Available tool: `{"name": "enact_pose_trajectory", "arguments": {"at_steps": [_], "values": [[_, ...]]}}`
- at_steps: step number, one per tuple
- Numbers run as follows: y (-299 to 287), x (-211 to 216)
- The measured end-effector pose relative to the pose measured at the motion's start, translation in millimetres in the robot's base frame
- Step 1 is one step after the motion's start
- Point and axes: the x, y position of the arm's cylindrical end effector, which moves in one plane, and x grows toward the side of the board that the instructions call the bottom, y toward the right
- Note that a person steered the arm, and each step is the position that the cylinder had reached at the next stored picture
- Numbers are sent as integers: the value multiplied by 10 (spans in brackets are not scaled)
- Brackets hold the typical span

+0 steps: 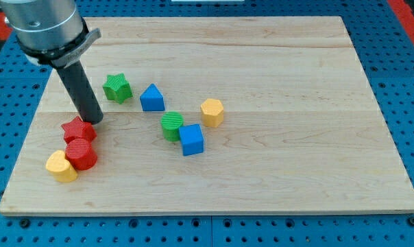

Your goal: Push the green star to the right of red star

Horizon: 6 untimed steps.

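Observation:
The green star lies on the wooden board at the upper left. The red star lies below and to the left of it, near the board's left edge. My tip stands at the red star's upper right corner, touching or nearly touching it, and below-left of the green star with a clear gap to it. The dark rod rises from the tip to the grey arm at the view's top left.
A red cylinder and a yellow block sit just below the red star. A blue block is right of the green star. A green cylinder, a blue cube and a yellow block cluster mid-board.

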Motion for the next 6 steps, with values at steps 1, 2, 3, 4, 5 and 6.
{"name": "enact_pose_trajectory", "arguments": {"at_steps": [1,2,3,4,5,6], "values": [[-182,-410],[109,-753],[579,-899],[603,-810],[602,-601],[600,-366]]}}
